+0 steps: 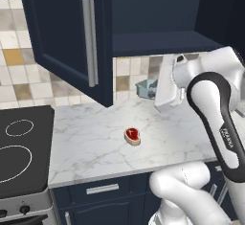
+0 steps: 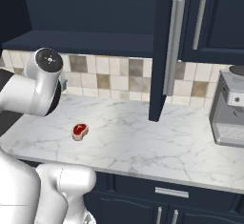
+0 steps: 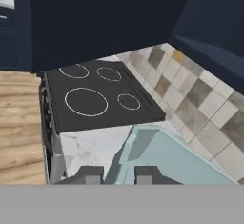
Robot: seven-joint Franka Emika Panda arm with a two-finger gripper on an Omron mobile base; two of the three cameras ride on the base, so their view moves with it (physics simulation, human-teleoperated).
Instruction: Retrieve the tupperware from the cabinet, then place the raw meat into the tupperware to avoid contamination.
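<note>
One raw meat slice lies alone on the marble bench; the tupperware hangs above the back, by the open cabinet. From the hand, the tool pinches its wall (stove beyond).

Pale blue tupperware raised near the open cabinet; raw meat flat on marble

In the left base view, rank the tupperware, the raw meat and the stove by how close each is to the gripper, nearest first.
1. tupperware: at the gripper, by the backsplash; hand view shows its rim between the fingers.
2. raw meat: mid-counter, in front.
3. stove: far left.
</note>
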